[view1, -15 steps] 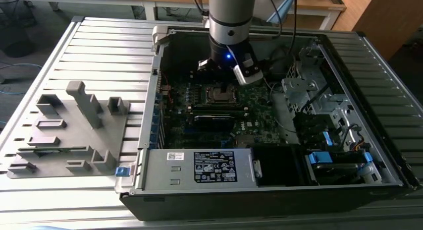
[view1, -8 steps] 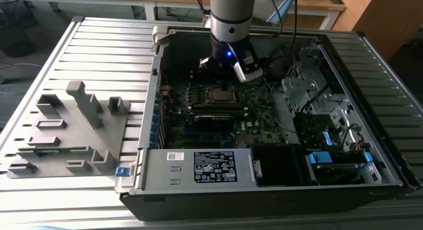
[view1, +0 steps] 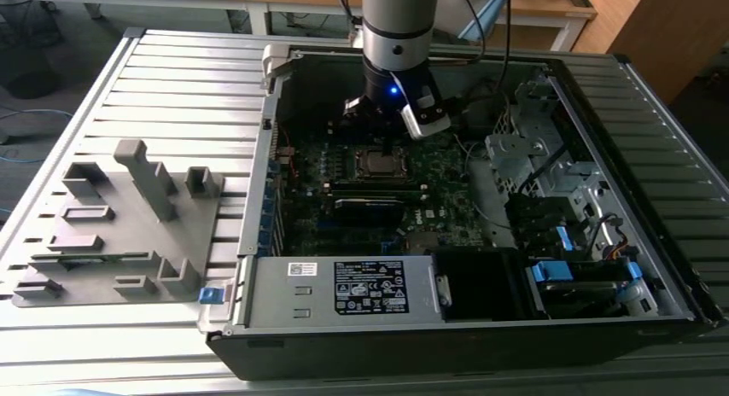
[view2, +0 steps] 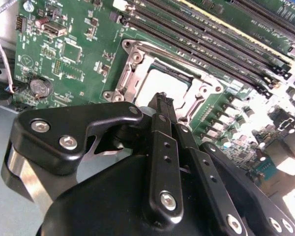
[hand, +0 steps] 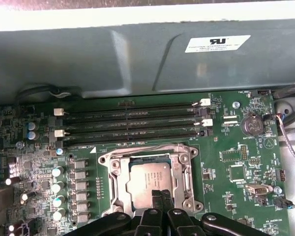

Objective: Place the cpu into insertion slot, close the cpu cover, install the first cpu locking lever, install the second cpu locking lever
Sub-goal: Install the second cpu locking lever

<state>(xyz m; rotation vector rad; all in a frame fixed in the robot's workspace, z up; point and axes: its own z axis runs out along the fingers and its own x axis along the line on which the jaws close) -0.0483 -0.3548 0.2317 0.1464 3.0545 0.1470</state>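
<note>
The end effector [hand: 161,196] hangs over the motherboard [hand: 236,162] inside the open case [view1: 638,97], its 2 fingers [view2: 163,105] pressed together with nothing between them, tips just above the cpu [hand: 148,181]. The cpu lies in the socket, near the 4 memory slots [hand: 130,123], with the cover [hand: 119,184] shut flat around it.

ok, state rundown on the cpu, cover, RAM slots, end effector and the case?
cpu: seated flat in the socket, silver top facing up.
cpu cover: down, its frame lying around the cpu.
memory slots: one module fitted, the others empty.
end effector: fingers shut together, tips just over the cpu's edge, holding nothing.
computer case: lying on its side, side panel off, motherboard exposed.
</note>
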